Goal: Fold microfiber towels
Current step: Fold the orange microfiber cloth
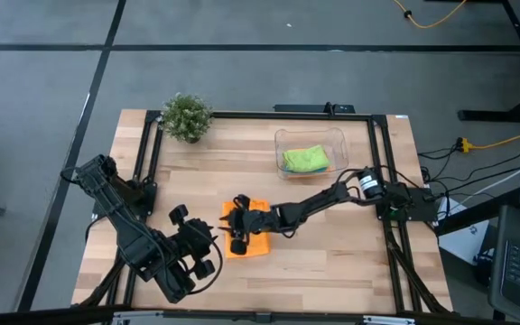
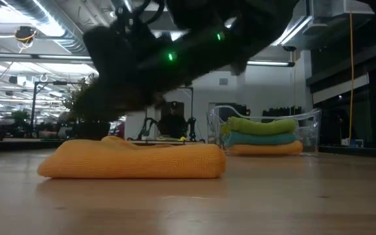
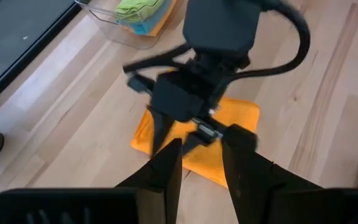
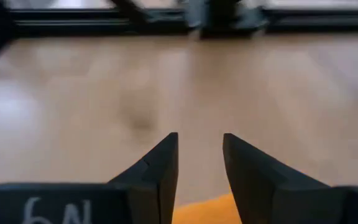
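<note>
One orange towel (image 1: pixel 253 236) lies folded flat on the table near its front middle; it also shows in the low view (image 2: pixel 132 160) and the left wrist view (image 3: pixel 229 121). My right gripper (image 1: pixel 238 224) hovers open just above it, and the towel's edge (image 4: pixel 210 208) shows between its fingers. My left gripper (image 1: pixel 213 246) is open beside the towel's left edge, its fingers (image 3: pixel 166 171) pointing at the towel. The lime green (image 2: pixel 260 125), teal (image 2: pixel 260 138) and second orange (image 2: pixel 266 149) towels lie stacked in the clear tub (image 1: pixel 332 137).
A small potted plant (image 1: pixel 186 116) stands at the table's far left. The clear tub stands at the far right of middle. Black frame rails (image 1: pixel 143 162) run along the table's left, right and far sides. Bare wood (image 1: pixel 332 262) lies right of the towel.
</note>
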Robot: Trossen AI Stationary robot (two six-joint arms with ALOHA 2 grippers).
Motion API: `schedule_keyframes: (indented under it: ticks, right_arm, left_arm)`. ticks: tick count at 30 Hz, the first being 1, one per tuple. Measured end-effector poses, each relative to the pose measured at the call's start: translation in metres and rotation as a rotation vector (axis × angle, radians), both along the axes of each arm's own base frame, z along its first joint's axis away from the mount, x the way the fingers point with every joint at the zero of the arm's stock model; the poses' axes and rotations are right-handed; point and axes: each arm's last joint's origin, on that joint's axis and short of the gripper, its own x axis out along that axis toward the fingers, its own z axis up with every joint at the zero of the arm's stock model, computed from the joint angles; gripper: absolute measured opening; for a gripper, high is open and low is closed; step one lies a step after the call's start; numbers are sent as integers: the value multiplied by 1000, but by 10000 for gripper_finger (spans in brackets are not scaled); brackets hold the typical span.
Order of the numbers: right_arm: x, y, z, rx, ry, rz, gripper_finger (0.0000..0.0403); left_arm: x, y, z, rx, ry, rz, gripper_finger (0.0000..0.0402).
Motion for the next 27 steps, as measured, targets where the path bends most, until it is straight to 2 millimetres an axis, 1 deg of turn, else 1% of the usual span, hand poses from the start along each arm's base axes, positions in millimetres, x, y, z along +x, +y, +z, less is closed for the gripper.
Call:
schedule_keyframes:
  ticks: [2,4,6,10,12,15,18,20,21,25,27]
  right_arm:
    - [0,-2,4,-56,-12,-70,129]
    - [-1,-9,0,-77,2,-150,129]
    - [1,-18,-8,-47,18,-188,129]
    - [2,-31,-36,-12,93,-228,129]
    - [1,-34,-48,24,120,-245,129]
    - [1,-37,-50,54,137,-276,129]
    - [0,-37,-45,29,139,-257,129]
    - [0,-36,-38,-12,136,-228,129]
    - [0,-36,-31,-36,131,-224,129]
    - [-4,-33,7,-149,103,-291,129]
    - [-9,-31,16,-182,124,-322,129]
  left_arm:
    - [0,0,0,0,0,0,108]
    - [0,0,0,0,0,0,108]
    - [0,0,0,-1,0,0,108]
    - [0,0,0,-4,-3,0,108]
    - [0,0,0,-5,-4,0,108]
    - [0,-1,0,-6,-5,0,108]
    - [0,-1,0,-6,-5,-1,108]
    - [0,-1,0,-6,-5,0,108]
    - [0,0,0,-6,-5,0,108]
    - [0,-1,0,-6,-5,-1,108]
    - [0,-1,0,-6,-4,-1,108]
